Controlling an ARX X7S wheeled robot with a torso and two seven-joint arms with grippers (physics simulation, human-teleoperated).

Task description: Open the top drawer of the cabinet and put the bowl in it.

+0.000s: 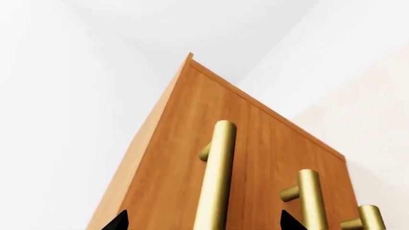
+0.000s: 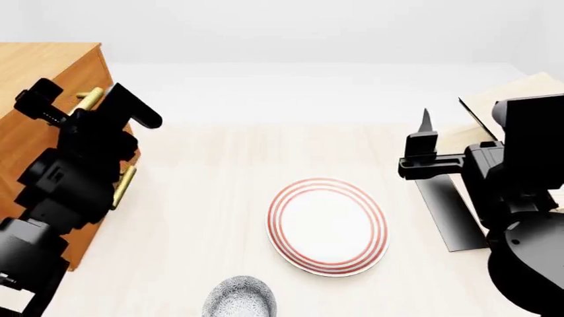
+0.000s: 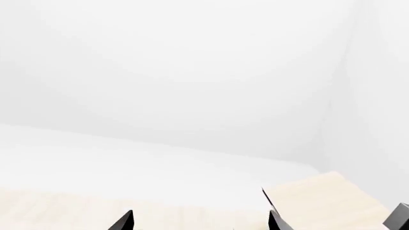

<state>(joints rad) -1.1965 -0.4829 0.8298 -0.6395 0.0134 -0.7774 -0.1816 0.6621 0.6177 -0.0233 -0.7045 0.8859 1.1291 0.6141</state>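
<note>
The cabinet (image 2: 35, 72) stands at the left in the head view, and all its drawers look shut. My left gripper (image 1: 204, 223) is open. Its two dark fingertips (image 1: 118, 221) stand either side of the top drawer's brass bar handle (image 1: 216, 172) without touching it. In the head view my left arm (image 2: 84, 152) covers most of the drawer fronts, with the top handle (image 2: 86, 99) peeking out. The speckled bowl (image 2: 238, 300) sits on the table at the near edge, apart from both grippers. My right gripper (image 2: 423, 142) hangs open and empty at the right, above the table.
A red-ringed white plate (image 2: 328, 226) lies mid-table, just beyond the bowl. A pale tilted rack (image 2: 506, 99) with a dark shelf (image 2: 450, 214) stands at the far right, behind my right arm. Two lower brass handles (image 1: 311, 196) show beside the top one.
</note>
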